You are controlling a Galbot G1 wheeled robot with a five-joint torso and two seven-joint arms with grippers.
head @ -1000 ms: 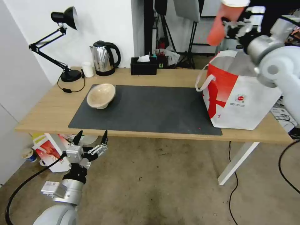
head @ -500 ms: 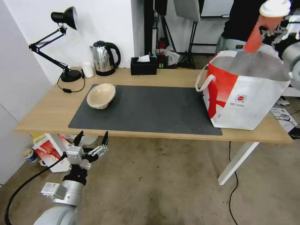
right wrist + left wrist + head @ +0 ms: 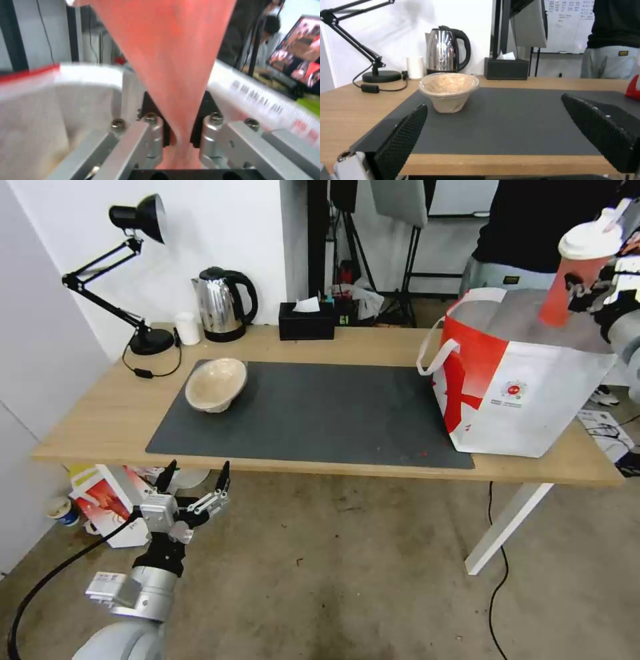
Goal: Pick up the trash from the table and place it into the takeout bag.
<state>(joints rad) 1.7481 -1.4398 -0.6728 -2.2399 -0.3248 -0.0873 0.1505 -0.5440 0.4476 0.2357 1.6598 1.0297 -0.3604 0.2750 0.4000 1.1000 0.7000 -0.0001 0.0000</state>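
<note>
Head view. Landmark: dark grey mat [image 3: 313, 413] on the light-wood table [image 3: 107, 413]. Beige pulp bowl [image 3: 215, 383] sits tilted on the mat's far corner on the robot's left. Takeout bag [image 3: 520, 380] stands open at the mat's edge on the robot's right, overlapping it, silver lining showing, one white strap hanging toward the mat. Right gripper [image 3: 587, 290] holds the red drink cup [image 3: 573, 277] above the bag's mouth, cup tilted, white domed lid uppermost. Beyond the mat's far edge: black desk lamp [image 3: 133, 267], small white cup [image 3: 187, 327], steel kettle [image 3: 223, 303], black tissue box [image 3: 307, 321]. Left gripper [image 3: 193, 480] is held level a little above table height, in front of the mat's near corner on the robot's left, fingers spread, holding nothing. Floor is worn bare concrete with black cables; a red-and-white printed box [image 3: 107, 503] stands under the table.

Left wrist view. Both textured black fingers [image 3: 403, 140] wide apart, framing the mat. Pulp bowl [image 3: 449, 91] on the mat; kettle [image 3: 446, 50], white cup [image 3: 415, 67] and tissue box [image 3: 507, 68] behind it against the white wall. A whiteboard farther back.

Right wrist view. Pads pressed on the narrow lower end of the red cup [image 3: 173, 62]; bag rim [image 3: 86, 72] on both sides of it. View motion-blurred.
</note>
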